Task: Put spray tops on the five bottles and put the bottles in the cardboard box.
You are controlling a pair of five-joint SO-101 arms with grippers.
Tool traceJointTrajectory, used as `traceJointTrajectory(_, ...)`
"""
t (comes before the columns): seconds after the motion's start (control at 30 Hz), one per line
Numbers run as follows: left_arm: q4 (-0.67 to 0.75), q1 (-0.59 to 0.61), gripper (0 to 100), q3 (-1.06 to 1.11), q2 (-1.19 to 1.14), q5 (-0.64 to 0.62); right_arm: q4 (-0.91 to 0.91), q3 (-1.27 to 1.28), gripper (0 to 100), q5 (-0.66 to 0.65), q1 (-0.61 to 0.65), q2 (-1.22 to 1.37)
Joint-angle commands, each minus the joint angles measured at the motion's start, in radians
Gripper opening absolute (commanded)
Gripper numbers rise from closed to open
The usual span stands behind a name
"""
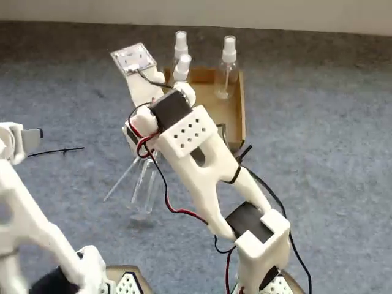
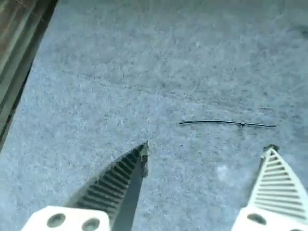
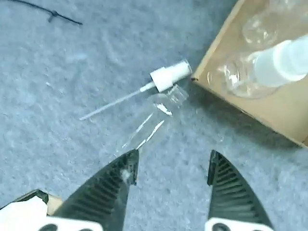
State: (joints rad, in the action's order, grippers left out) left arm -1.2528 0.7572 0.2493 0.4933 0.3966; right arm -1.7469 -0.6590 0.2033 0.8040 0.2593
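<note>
my right hand (image 3: 171, 168) hangs spread over the open bottle (image 3: 149, 125). the bottle lies on its side on the grey desk (image 3: 57, 62), with its neck toward the cardboard box (image 3: 274, 115) and just short of the near wall. the spray top (image 3: 168, 77) lies loose by the neck, and its thin dip tube (image 3: 110, 102) trails back alongside the bottle. from above, this pair sits at about 7 o'clock from the box, where four capped bottles (image 1: 228, 61) stand. my left hand (image 2: 207, 151) is spread too, well apart at 9 o'clock over bare desk near a black cable tie (image 2: 226, 123).

i judge the step in hand is capping this bottle. i'd pinch the white head of the top across its collar, never the tube, which looks likely to bend or slip. the bottle is round, clear and light, so i expect it to roll under any nudge. i'd bring my left hand over to hold the body gently, since thin plastic may squash. then i'd line the tube up with the neck, slide it straight in, and seat the collar squarely before twisting. the box wall is close, so i'd keep my elbow clear of the standing bottles.
</note>
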Motion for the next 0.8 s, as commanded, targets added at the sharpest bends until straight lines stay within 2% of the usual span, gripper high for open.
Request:
traceJointTrajectory(0.0,0.005,0.045,33,-0.147,-0.193,0.009,-0.005,0.047,18.5,0.066,-0.073,-0.062)
traceJointTrajectory(0.13,0.046,0.097,33,-0.217,-0.352,0.035,-0.019,0.105,18.1,0.074,-0.076,-0.071)
traceJointTrajectory(0.23,0.098,0.127,33,-0.255,-0.455,0.043,0.007,0.234,18.1,0.071,0.013,-0.105)
traceJointTrajectory(0.37,0.135,0.156,33,-0.298,-0.558,0.043,0.168,0.394,18.2,0.064,0.131,-0.142)
traceJointTrajectory(0.57,0.141,0.194,33,-0.363,-0.641,0.044,0.374,0.662,18.4,0.071,0.145,-0.148)
traceJointTrajectory(0.7,0.141,0.200,33,-0.383,-0.665,0.044,0.443,0.733,18.9,0.072,0.147,-0.147)
traceJointTrajectory(0.77,0.141,0.200,33,-0.383,-0.671,0.044,0.469,0.730,22.7,0.072,0.148,-0.147)
